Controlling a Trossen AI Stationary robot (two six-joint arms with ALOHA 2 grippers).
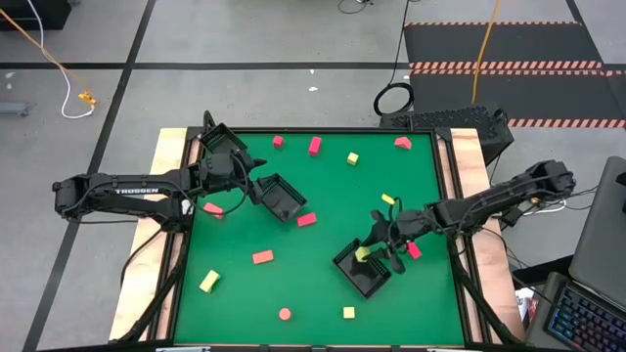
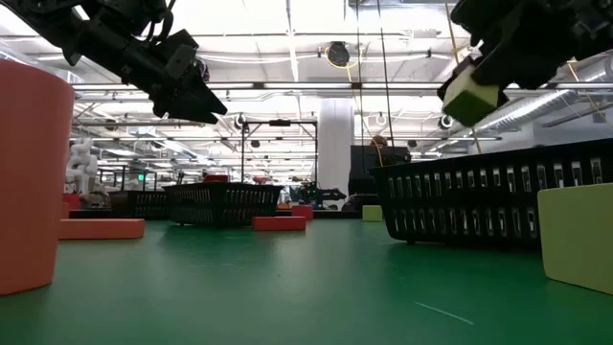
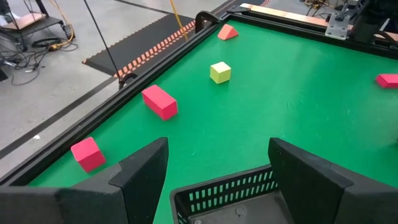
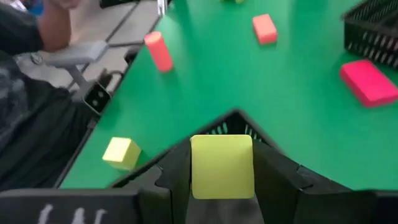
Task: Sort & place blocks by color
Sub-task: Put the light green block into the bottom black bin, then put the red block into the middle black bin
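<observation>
My right gripper point(image 1: 366, 253) is shut on a yellow block point(image 4: 222, 167) and hovers over a black tray point(image 1: 362, 274) at the table's near right; the low view shows this block point(image 2: 471, 97) high above that tray point(image 2: 498, 206). My left gripper point(image 3: 217, 177) is open, its fingers standing apart above the rim of a second black tray point(image 3: 236, 198), which the high view point(image 1: 280, 197) places at the table's left centre. Red blocks point(image 1: 306, 219) point(image 1: 262, 257) and yellow blocks point(image 1: 209, 282) point(image 1: 352, 157) lie scattered flat on the green mat. My right gripper pinches the yellow block between its two fingers point(image 4: 176, 177), one on each opposite side face point(image 4: 198, 168). The fingers slant down from the table's right side. The block is lifted clear, hanging over the tray's corner point(image 4: 235, 118).
Near the right tray lie a red block point(image 1: 414, 250) and a yellow one point(image 1: 388, 199). A red round block point(image 1: 285, 314) and a yellow cube point(image 1: 348, 312) sit by the near edge. More red blocks point(image 1: 315, 146) line the far edge. A person's sleeve point(image 4: 25, 37) shows beyond the table.
</observation>
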